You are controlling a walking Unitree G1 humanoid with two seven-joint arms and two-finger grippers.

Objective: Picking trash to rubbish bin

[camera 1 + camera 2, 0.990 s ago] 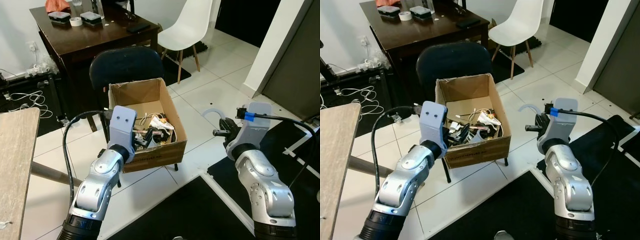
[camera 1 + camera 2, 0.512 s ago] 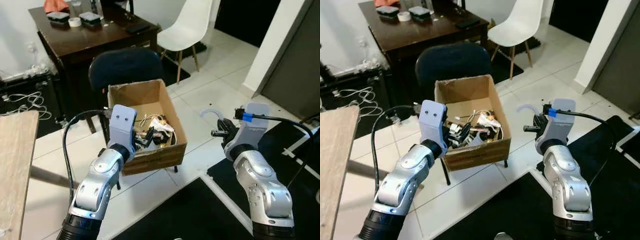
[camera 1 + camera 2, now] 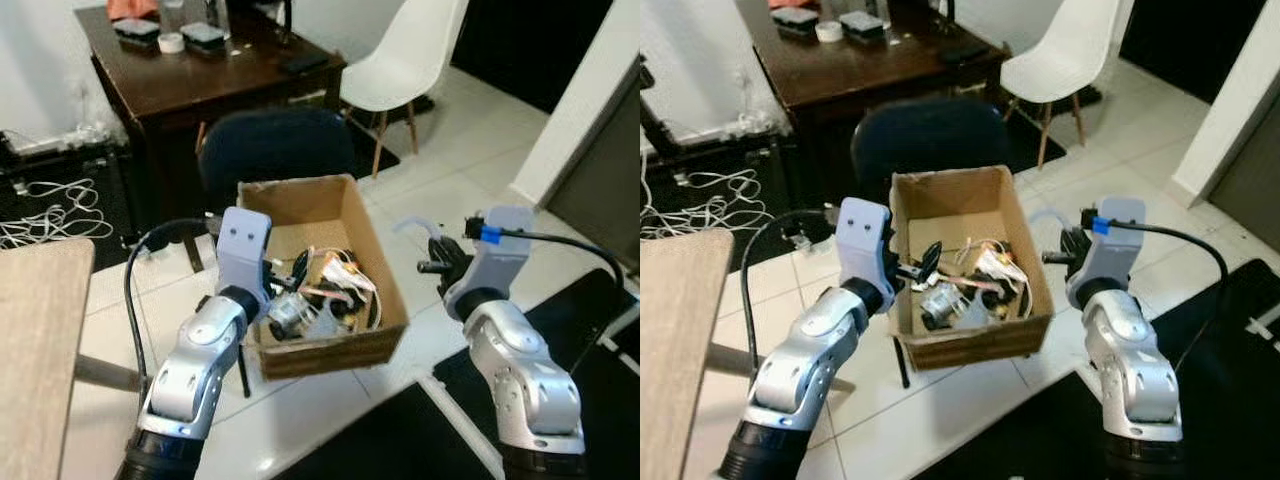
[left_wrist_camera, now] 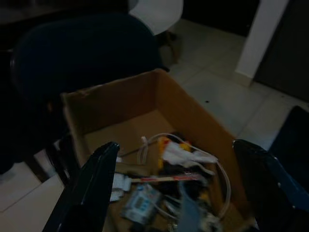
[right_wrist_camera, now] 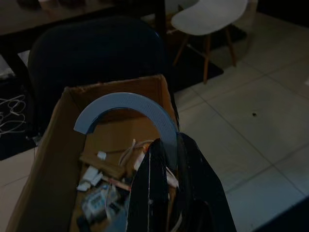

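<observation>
A brown cardboard box [image 3: 330, 352] rests on a dark chair [image 3: 270, 150] and holds mixed trash [image 3: 320, 295]: wrappers, cords and small packets. My left gripper [image 3: 290, 272] is open over the box's left rim, its fingers spread wide above the contents [image 4: 175, 144]. My right gripper [image 3: 432, 262] hovers just off the box's right wall, shut on a pale curved plastic strip [image 3: 412, 225]. In the right wrist view the strip [image 5: 128, 101] arcs up from the closed fingers [image 5: 166, 142], with the box beyond.
A dark wooden table [image 3: 230, 75] with containers and a tape roll stands behind the chair. A white chair [image 3: 400, 60] stands at back right. A light wooden tabletop [image 3: 35, 330] is at my left, cables [image 3: 40, 205] on the floor, a black mat [image 3: 590, 310] at right.
The whole view has shifted, so the box now sits closer and more central. My right gripper keeps its hold on the strip and is nearer the box's right wall.
</observation>
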